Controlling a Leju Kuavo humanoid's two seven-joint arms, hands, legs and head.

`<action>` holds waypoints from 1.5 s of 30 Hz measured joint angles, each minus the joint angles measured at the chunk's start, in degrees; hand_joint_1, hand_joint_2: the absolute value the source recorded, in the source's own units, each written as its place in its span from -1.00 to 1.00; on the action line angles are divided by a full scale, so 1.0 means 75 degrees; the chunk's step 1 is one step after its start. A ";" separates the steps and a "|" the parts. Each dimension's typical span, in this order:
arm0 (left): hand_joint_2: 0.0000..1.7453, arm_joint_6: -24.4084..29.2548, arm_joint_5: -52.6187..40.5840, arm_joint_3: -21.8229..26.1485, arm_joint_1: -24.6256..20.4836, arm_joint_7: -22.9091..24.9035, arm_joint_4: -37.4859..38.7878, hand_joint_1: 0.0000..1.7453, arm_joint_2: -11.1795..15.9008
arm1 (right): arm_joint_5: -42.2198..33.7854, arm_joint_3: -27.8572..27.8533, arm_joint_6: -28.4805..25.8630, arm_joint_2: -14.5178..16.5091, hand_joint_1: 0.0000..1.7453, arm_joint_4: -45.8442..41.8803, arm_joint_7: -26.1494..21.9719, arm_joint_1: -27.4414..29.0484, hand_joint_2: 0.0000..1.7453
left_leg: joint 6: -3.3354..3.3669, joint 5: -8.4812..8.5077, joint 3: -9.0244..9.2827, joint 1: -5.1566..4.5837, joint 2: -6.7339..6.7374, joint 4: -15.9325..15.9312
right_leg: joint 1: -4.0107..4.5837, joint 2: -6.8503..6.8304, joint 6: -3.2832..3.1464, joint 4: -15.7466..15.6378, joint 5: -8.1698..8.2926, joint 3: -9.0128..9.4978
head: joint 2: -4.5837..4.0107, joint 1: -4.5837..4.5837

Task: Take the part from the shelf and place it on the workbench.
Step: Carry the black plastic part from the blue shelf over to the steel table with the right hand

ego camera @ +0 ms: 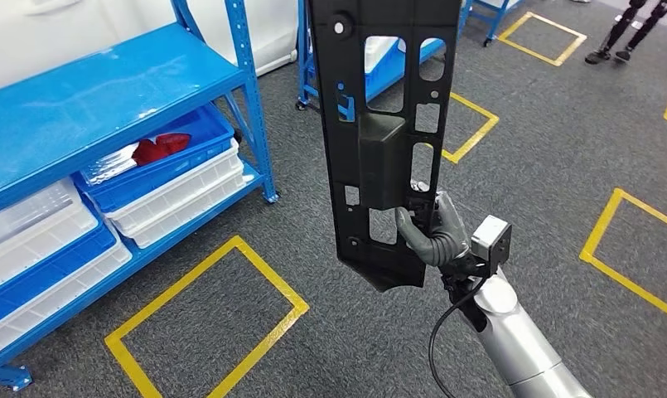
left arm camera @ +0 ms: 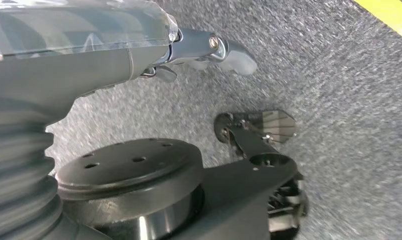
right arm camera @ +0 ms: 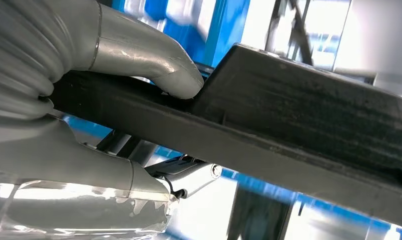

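A long black plastic part point(ego camera: 379, 124) with several cut-outs and a raised box in its middle stands upright in front of me in the head view. My right hand point(ego camera: 439, 232) grips it near its lower end, with fingers hooked through a cut-out. In the right wrist view the thumb point(right arm camera: 139, 55) presses on the part's dark edge point(right arm camera: 298, 110). My left hand point(left arm camera: 114, 50) hangs over grey carpet with nothing in it, and a finger point(left arm camera: 228, 50) points outward.
A blue shelf point(ego camera: 247, 75) stands at my left, holding white and blue bins, one with a red object point(ego camera: 160, 148). Yellow tape squares point(ego camera: 205, 323) mark the grey carpet. A person's legs point(ego camera: 632, 29) stand at the far right.
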 joint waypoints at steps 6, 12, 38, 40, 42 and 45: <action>1.00 -0.0063 -0.0042 -0.0015 -0.0002 0.0022 -0.0002 -1.00 -0.0001 | 0.0683 -0.0381 -0.0260 0.0047 1.00 -0.0247 -0.0061 0.0230 1.00 | -0.0150 -0.0092 0.0098 -0.0051 0.0548 0.0003 | 0.0076 -0.0675 -0.0135 -0.2092 0.0882 0.1082 | 0.0000 0.0000; 1.00 -0.0076 -0.0128 -0.0051 0.0015 0.0054 -0.0002 -1.00 0.0009 | 0.1287 -0.1128 -0.0249 0.0072 1.00 -0.0835 -0.0303 0.0892 1.00 | -0.0359 -0.0624 -0.0071 -0.0025 0.0217 0.0655 | 0.0043 -0.0167 -0.0461 -0.2243 0.0946 0.1140 | 0.0000 -0.0001; 1.00 -0.0080 -0.0208 -0.0149 0.0095 -0.0041 -0.0002 -1.00 0.0147 | 0.1224 -0.3725 0.0237 0.1688 1.00 -0.3645 -0.0918 0.4257 1.00 | -0.0261 -0.0485 0.0609 -0.0072 0.0704 -0.0135 | 0.0075 -0.0583 -0.0212 -0.2062 0.0895 0.0993 | 0.0000 0.0000; 1.00 -0.0082 -0.0205 -0.0149 0.0052 -0.0054 -0.0002 -1.00 0.0155 | 0.1254 -0.3760 0.0269 0.1790 1.00 -0.3694 -0.0919 0.4326 1.00 | -0.0351 -0.0565 0.0692 -0.0054 0.0766 -0.0129 | 0.0066 -0.0381 -0.0328 -0.2105 0.0902 0.1023 | 0.0000 0.0000; 1.00 -0.0075 -0.0178 -0.0149 0.0015 -0.0080 -0.0004 -1.00 0.0160 | 0.1271 -0.3775 0.0339 0.1812 1.00 -0.3682 -0.0922 0.4269 1.00 | -0.0395 -0.0873 0.0537 -0.0021 0.0403 0.0330 | 0.0034 -0.0197 -0.0442 -0.2184 0.0940 0.1074 | 0.0000 -0.0001; 1.00 -0.0044 -0.0111 -0.0144 0.0031 -0.0111 -0.0004 -1.00 0.0176 | 0.1276 -0.3775 0.0435 0.1809 1.00 -0.3574 -0.0925 0.4052 1.00 | -0.0387 -0.1524 -0.0222 -0.0002 -0.0094 0.1854 | 0.0061 0.0109 -0.0531 -0.2196 0.0945 0.1078 | 0.0000 -0.0001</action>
